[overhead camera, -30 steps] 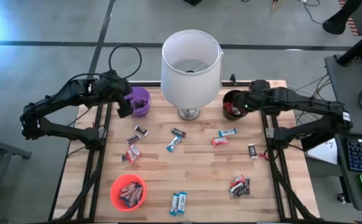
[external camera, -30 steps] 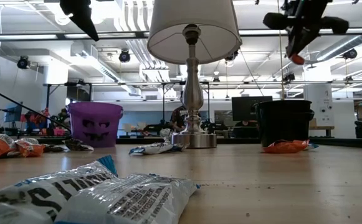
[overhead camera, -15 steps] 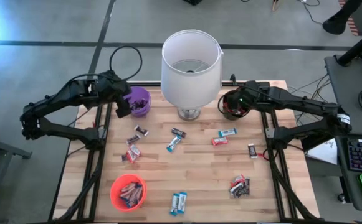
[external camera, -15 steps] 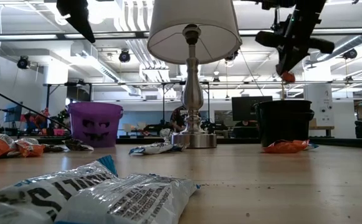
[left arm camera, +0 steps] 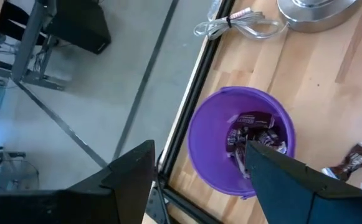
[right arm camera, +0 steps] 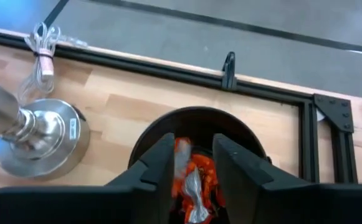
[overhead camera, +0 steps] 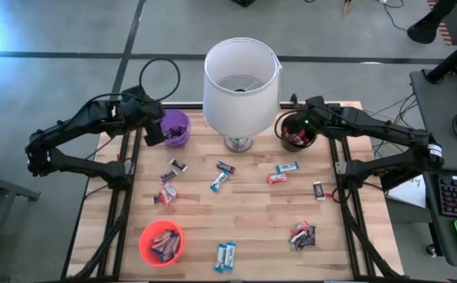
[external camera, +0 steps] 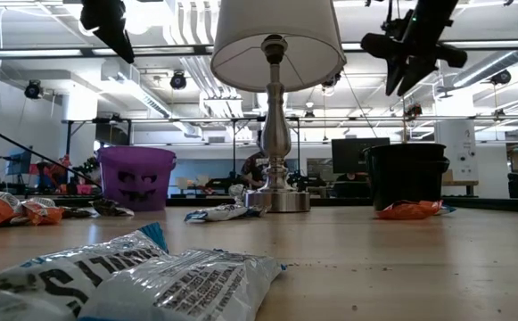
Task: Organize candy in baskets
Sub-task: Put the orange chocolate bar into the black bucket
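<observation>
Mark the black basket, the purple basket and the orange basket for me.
black basket (external camera: 407, 176): low view, middle of its side wall.
purple basket (left arm camera: 207, 134): left wrist view, bare inner wall.
orange basket (overhead camera: 144, 243): high view, rim on the side nearest the table's left edge.

Purple basket (overhead camera: 174, 128), black basket (overhead camera: 294, 132), orange basket (overhead camera: 162, 243). Candy (overhead camera: 219, 181): blue-and-white, red, dark brown wrappers. White lampshade (overhead camera: 241, 79), silver base (overhead camera: 239, 143). Light wood counter (overhead camera: 252, 208).

A robotics lab or workshop — bare grey concrete floor (overhead camera: 71, 31), exposed ceiling ducts and strip lights (external camera: 152, 85), computer monitors on distant desks (external camera: 352, 153) — around a black-framed butcher-block wooden table (overhead camera: 244, 208).
</observation>
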